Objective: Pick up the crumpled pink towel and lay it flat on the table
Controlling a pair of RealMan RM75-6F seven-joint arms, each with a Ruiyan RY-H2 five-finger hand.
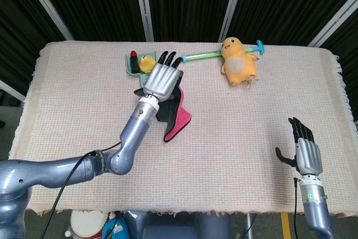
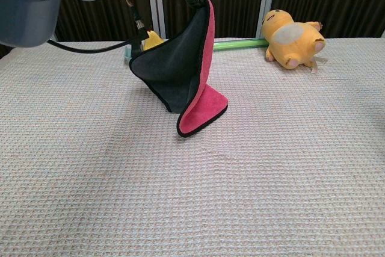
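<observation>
Woven beige table cloth [image 1: 84,82] lies under my left hand [image 1: 162,79], which pinches the pink towel [image 2: 183,76] aloft, its low corner touching down at center, while my right hand [image 1: 305,152] hovers spread at five o'clock.

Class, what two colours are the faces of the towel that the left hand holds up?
Towel: pink and dark grey-black, clearest in the chest view.

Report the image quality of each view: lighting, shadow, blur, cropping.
Head view: even lighting, sharp, only faint shadow under the pink towel. Chest view: the towel casts a soft shadow on the table; the left hand is cropped by the top edge, its arm close and slightly soft.
</observation>
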